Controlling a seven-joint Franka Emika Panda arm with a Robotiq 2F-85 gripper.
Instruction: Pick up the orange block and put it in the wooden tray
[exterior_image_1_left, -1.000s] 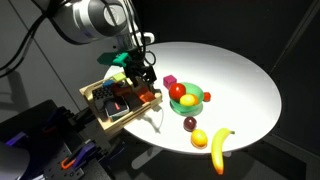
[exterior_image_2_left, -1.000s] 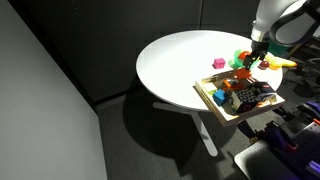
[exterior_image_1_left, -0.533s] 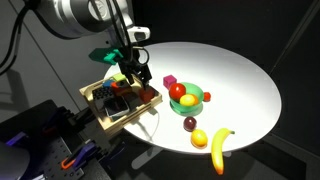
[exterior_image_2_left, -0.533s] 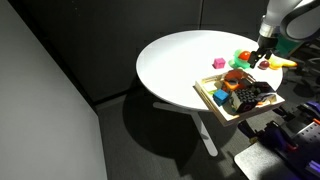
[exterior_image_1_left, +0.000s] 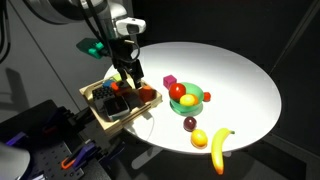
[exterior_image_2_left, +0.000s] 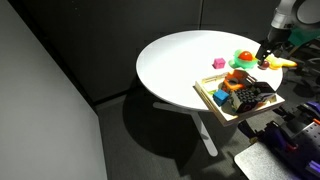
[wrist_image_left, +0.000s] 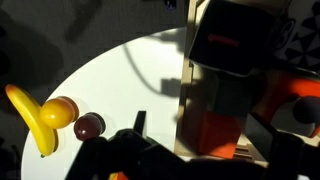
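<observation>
While flat, orange block (exterior_image_1_left: 148, 94) in tray (exterior_image_1_left: 95, 108)

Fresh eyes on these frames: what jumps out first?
The white round table stands bright against a dark room. At its edge the gripper hangs over the wooden tray, which is crowded with toys, with the orange block at its table-side corner. Next to it are a green bowl of fruit and, nearer the table's rim, a banana.
</observation>
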